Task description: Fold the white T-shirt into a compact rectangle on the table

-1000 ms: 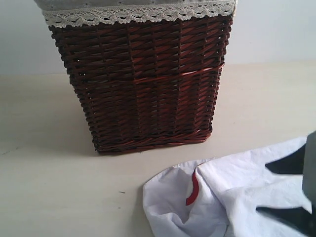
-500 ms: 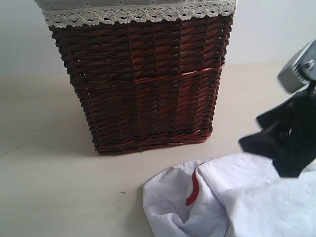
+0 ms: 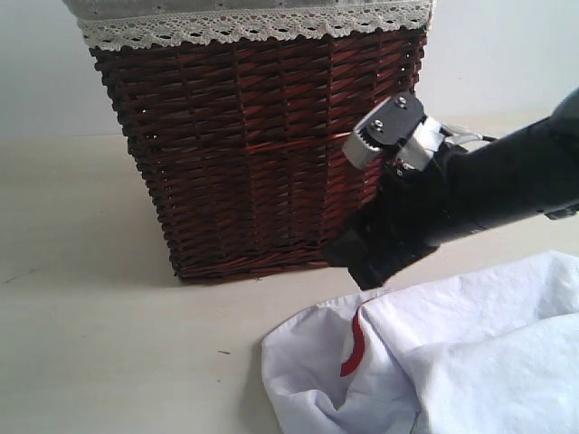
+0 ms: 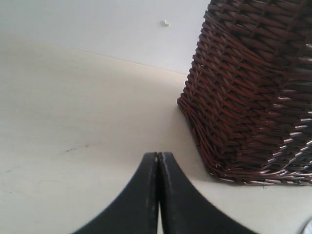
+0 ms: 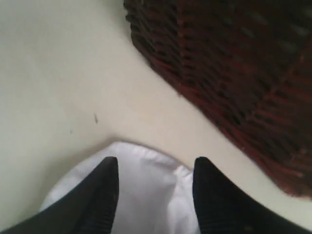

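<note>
- The right pincer [image 5: 153, 168] hangs well above the table in front of the basket [image 3: 262, 154], by the front corner on that arm's side. Its two fingers are apart in the air, well above the white T-shirt [image 3: 470, 362]. Nothing is pinched between them; the pincer is on its way to the basket, probably to push it back.
- The left pincer [image 4: 157, 157] has its jaws pressed together on nothing. It sits over bare table [image 4: 73, 107] off the basket's other front corner, probably parked clear while the other arm works.
- The T-shirt lies in a rumpled heap on the table in front of the basket, outside it, with a narrow strip of bare surface between the two. Its layers are thrown over one another, and a curved red mark [image 3: 355, 348] shows in one fold. Judging by this, the shirt needs spreading flat before any fold can be made.
- The basket stands upright behind the shirt, with white lace trim [image 3: 253, 25] along its rim. With the wicker this close, a grasp at the shirt's edge leaves little room, and the fingers could brush the weave.
</note>
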Robot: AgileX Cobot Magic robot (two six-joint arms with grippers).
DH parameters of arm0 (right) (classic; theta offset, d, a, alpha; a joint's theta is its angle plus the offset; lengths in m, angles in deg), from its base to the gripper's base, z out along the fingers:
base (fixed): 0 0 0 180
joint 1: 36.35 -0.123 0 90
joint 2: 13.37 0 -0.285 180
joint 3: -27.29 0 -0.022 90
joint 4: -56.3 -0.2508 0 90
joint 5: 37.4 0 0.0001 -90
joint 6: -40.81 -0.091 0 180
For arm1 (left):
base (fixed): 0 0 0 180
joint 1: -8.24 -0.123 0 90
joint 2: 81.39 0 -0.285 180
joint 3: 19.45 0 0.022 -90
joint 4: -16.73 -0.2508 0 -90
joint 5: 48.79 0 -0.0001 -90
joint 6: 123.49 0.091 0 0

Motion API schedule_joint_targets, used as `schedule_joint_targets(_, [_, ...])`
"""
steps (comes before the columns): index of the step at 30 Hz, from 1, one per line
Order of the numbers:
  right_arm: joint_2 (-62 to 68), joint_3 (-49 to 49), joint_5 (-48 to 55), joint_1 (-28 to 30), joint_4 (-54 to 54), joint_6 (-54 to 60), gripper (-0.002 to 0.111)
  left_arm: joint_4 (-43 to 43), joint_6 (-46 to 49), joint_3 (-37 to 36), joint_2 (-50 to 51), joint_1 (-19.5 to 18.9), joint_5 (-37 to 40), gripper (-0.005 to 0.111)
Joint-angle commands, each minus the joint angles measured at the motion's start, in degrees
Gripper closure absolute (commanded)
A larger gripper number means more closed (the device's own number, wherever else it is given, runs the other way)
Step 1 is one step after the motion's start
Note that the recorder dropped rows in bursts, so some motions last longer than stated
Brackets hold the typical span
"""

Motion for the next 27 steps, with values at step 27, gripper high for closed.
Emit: schedule_joint_targets(27, [18.1, 31.6, -5.6, -8.9, -1.6, 10.9, 0.103, 0.2, -0.1, -0.1, -0.4, 0.2, 0.3, 0.107])
